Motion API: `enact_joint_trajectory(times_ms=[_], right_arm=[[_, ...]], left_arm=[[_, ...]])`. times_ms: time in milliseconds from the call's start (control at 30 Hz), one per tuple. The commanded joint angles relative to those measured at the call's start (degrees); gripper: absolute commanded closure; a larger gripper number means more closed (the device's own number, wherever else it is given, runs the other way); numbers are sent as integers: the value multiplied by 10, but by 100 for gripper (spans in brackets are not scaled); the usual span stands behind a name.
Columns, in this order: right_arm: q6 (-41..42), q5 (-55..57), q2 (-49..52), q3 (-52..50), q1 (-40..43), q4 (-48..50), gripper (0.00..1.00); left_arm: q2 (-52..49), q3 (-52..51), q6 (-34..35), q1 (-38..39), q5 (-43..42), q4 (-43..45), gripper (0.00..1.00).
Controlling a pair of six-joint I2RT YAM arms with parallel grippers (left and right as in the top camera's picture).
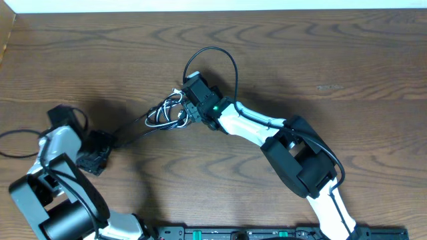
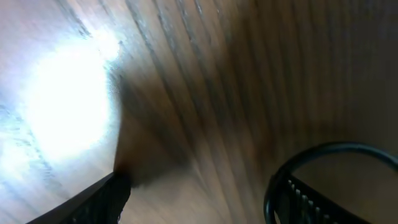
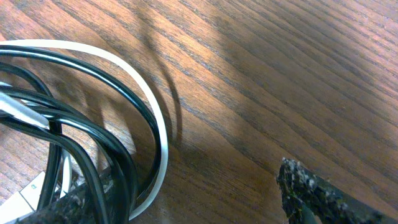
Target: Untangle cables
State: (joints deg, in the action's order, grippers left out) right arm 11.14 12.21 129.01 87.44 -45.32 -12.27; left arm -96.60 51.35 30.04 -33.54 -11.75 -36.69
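My right pincer [image 3: 186, 202] stands wide open near the middle of the counter [image 1: 320, 53], gripping nothing; the cables [image 1: 165, 115], black and white, lie bundled there against one of its fingers; my left pincer [image 2: 199, 199], nearer the left edge, gapes over bare wood; two black strands reach toward it.

Black and white cables [image 3: 160, 134] loop at left on the wooden bench [image 3: 280, 74]. One of the fingers [image 3: 314, 193] stands clear at right, the other seemingly among them.
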Motion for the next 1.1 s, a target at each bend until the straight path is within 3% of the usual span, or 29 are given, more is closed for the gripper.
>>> enact_joint_trajectory(times_ms=[0,133,233,500,767,900,1067], right_arm=[[-7,46,46,-22,19,-16,25],[-7,46,46,-22,19,-16,25],[-7,45,46,-22,19,-14,25],[-7,39,46,-22,19,-10,25],[-7,37,46,-22,19,-9,24],[-7,37,46,-22,18,-9,23],[-7,37,46,-22,18,-10,22]], left_arm=[[23,3,-15,-15,-89,-2,24],[81,11,-15,-6,-88,-4,22],[136,16,-15,14,-81,-3,11],[221,24,-33,103,-2,-2,15],[158,61,-81,193,24,-2,16],[94,74,-103,221,32,14,32],[20,74,-103,240,62,60,35]])
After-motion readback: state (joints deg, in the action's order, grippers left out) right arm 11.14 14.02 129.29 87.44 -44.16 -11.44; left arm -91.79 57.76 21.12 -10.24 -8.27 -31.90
